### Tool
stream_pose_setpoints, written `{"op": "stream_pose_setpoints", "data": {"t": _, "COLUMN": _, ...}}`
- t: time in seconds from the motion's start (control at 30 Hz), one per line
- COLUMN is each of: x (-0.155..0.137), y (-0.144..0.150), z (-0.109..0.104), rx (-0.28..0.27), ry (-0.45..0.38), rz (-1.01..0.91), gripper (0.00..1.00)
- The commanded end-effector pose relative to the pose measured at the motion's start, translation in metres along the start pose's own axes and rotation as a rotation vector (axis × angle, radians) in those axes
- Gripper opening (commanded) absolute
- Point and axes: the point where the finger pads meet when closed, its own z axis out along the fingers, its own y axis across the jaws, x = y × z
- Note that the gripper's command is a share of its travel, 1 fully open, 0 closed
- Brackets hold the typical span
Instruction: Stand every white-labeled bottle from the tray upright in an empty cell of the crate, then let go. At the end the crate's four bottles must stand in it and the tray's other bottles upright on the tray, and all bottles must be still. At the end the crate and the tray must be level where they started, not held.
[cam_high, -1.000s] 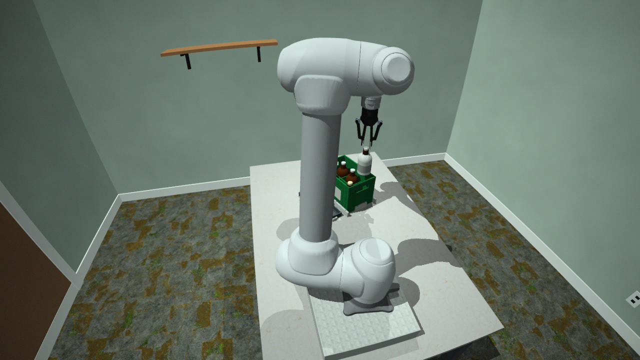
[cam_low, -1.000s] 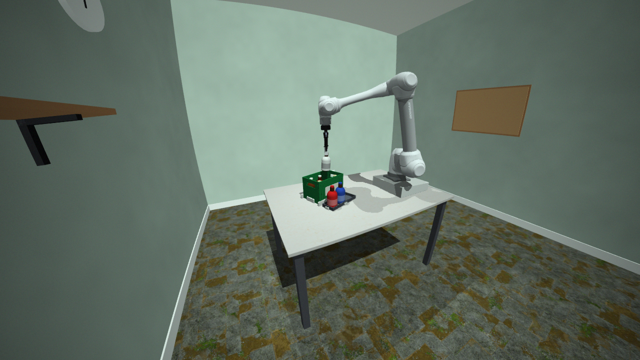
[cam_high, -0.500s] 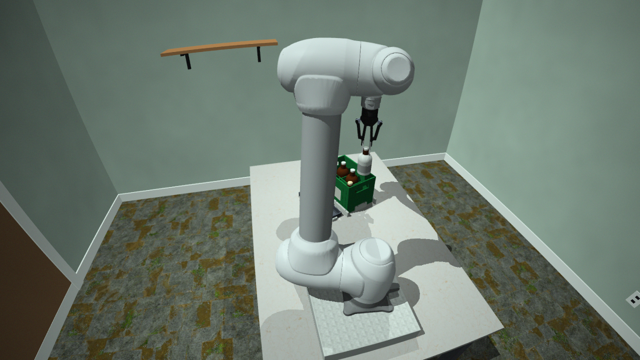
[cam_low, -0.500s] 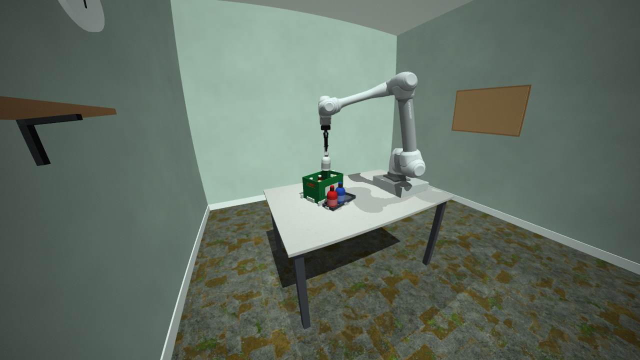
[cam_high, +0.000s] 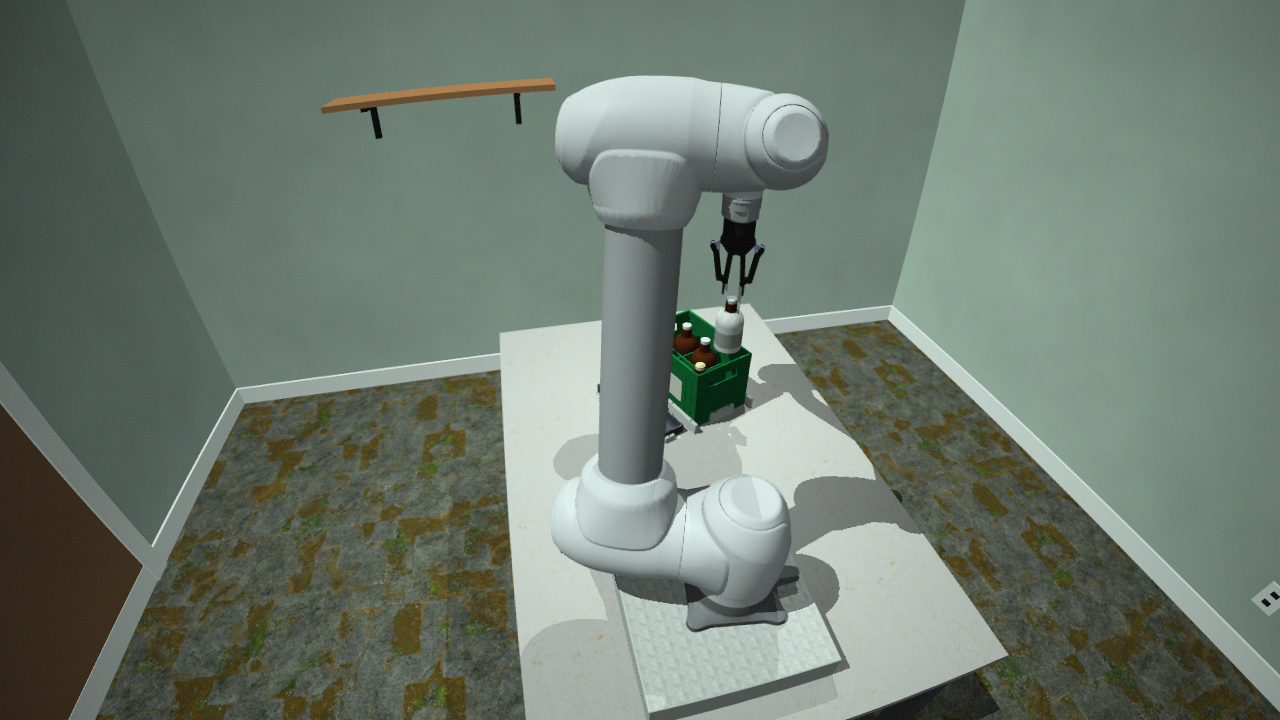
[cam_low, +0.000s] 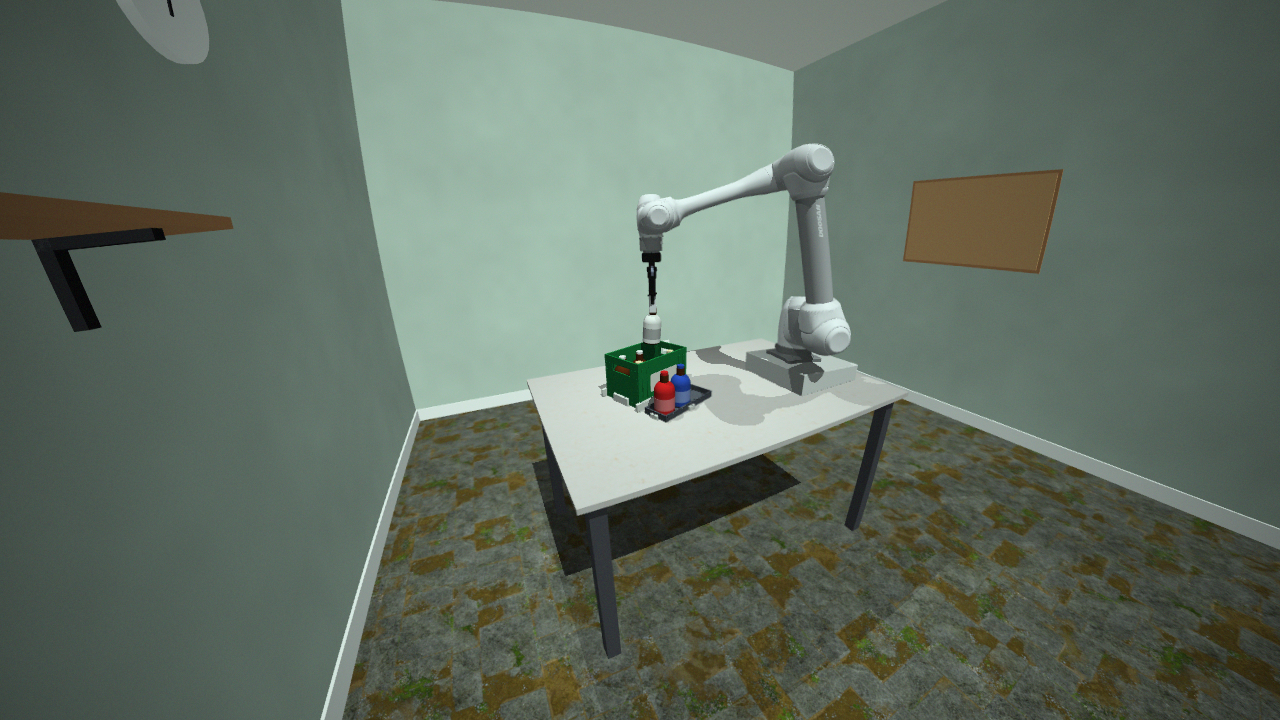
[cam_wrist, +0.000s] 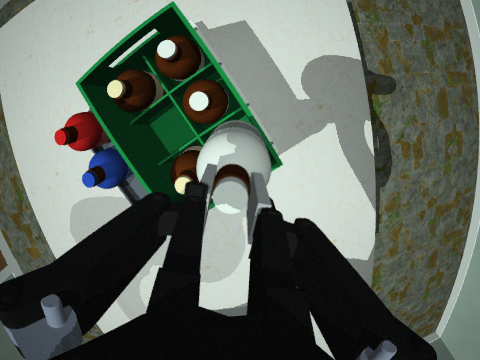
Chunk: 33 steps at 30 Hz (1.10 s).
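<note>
White-labelled brown glass bottle (cam_high: 729, 329) hangs by its neck from your black two-finger gripper (cam_high: 736, 284), whose fingers are clamped on it just under the cap. It hovers above the green plastic crate (cam_high: 713, 388) near the table's far edge, over the crate's right-hand cells as the top view shows them. You are in the carry-and-place step. The wrist view shows four brown bottles standing in cells and one empty cell (cam_wrist: 172, 128) mid-crate. Next, centre over a free cell, lower straight, then release. Red bottle (cam_low: 663, 395) and blue bottle (cam_low: 681, 386) stand on the dark tray (cam_low: 700, 399).
</note>
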Motion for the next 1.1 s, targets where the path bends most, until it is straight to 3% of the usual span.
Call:
{"op": "stream_pose_setpoints", "data": {"t": 0.0, "x": 0.0, "y": 0.0, "z": 0.001, "rx": 0.0, "ry": 0.0, "rz": 0.0, "gripper": 0.0}}
{"op": "stream_pose_setpoints", "data": {"t": 1.07, "x": 0.0, "y": 0.0, "z": 0.029, "rx": 0.0, "ry": 0.0, "rz": 0.0, "gripper": 0.0}}
